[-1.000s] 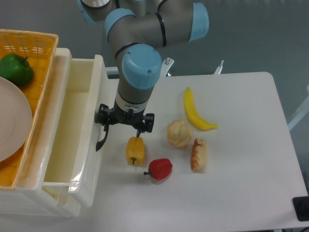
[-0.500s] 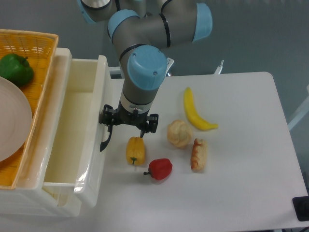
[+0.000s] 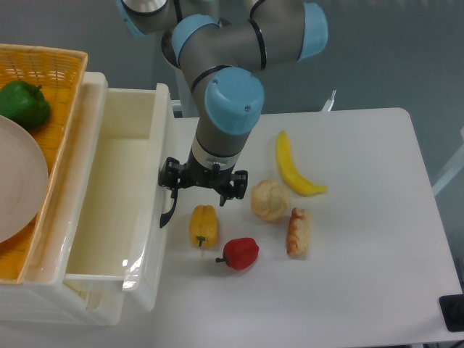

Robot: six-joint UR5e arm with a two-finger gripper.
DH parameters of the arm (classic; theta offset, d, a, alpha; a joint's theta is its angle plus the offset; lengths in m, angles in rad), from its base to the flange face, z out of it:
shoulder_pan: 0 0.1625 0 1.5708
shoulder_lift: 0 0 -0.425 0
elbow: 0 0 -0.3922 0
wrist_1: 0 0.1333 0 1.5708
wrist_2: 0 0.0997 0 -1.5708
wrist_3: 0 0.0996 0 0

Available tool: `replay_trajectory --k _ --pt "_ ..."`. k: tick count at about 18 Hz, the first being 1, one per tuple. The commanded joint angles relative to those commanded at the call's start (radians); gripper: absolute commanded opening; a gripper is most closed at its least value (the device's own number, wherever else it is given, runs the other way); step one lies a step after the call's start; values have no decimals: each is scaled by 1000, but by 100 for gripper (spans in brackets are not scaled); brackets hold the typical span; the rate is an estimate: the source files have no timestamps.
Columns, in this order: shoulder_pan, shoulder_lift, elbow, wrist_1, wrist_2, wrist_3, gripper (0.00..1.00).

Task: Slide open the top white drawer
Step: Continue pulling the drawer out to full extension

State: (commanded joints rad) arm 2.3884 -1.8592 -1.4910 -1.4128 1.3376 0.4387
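Viewing: you look down from the fixed camera onto the white table (image 3: pixel 362 290), cabinet at the left edge.
Gripper: the gripper (image 3: pixel 204 181) hangs at the drawer's front, just beside the black handle (image 3: pixel 168 212); you can see that its fingers stand wide apart.
Top white drawer: the top white drawer (image 3: pixel 109 210) stands pulled out to the right of the cabinet, its deep cream tray bare to view, its front wall next to the gripper.
Lower drawer: only a strip of the lower drawer (image 3: pixel 87 308) shows beneath the upper one.
Basket: the yellow wicker basket (image 3: pixel 54 109) sits on the cabinet top, holding a green pepper (image 3: pixel 24 105) and a pale plate (image 3: pixel 18 181).
Table items: yellow pepper (image 3: pixel 204 225) below the gripper, red pepper (image 3: pixel 240 253) near it, bread roll (image 3: pixel 269 200), banana (image 3: pixel 293 166) and shrimp (image 3: pixel 299 232) to the right.
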Motion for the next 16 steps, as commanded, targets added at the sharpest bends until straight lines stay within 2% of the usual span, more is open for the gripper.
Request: replay_trajectory --k 16 --pt "37 -3 3 0 -5 23 100"
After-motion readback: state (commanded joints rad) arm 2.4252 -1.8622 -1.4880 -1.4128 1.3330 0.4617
